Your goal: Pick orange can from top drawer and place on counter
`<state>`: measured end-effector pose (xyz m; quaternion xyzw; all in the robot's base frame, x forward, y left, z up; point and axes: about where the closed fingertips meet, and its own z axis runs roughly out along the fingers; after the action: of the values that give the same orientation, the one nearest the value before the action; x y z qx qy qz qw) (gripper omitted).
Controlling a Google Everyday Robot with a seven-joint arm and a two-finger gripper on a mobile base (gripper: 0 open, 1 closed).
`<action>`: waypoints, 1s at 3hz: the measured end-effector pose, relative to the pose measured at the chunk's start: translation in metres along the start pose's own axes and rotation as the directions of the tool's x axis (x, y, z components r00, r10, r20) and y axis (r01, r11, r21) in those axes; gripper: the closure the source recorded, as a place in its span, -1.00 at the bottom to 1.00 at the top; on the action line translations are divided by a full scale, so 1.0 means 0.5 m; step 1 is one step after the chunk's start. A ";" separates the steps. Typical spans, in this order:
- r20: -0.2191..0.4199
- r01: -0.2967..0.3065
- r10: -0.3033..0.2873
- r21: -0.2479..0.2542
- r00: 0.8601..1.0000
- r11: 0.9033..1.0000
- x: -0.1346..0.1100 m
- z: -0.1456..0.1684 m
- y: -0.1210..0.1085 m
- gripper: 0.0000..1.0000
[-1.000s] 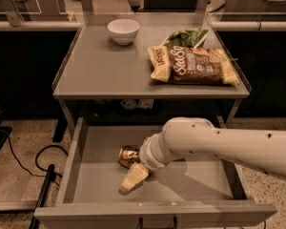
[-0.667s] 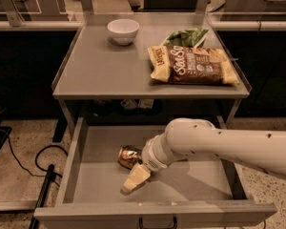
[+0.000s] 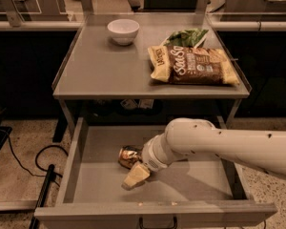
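Camera view: arm (image 3: 229, 144) extends from right, angled down into top drawer (image 3: 72, 163). Hand (image 3: 136, 171) sits against orange can (image 3: 128, 156); cannot tell if it is gripping.

shiny metal orange can (image 3: 128, 155), matt top drawer (image 3: 101, 187), smooth pale jaws in drawer

White bowl (image 3: 123, 30) sits apart from brown snack bag (image 3: 195, 66) and green bag (image 3: 186, 36).
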<state>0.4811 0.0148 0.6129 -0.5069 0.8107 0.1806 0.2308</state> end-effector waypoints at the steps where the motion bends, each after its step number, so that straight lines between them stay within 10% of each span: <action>1: 0.000 0.000 0.000 0.000 1.000 1.000 0.000 0.000 0.000 -0.14; 3: 0.000 0.000 0.000 0.000 1.000 1.000 0.000 0.000 0.000 0.76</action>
<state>0.4810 0.0148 0.6129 -0.5069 0.8107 0.1806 0.2307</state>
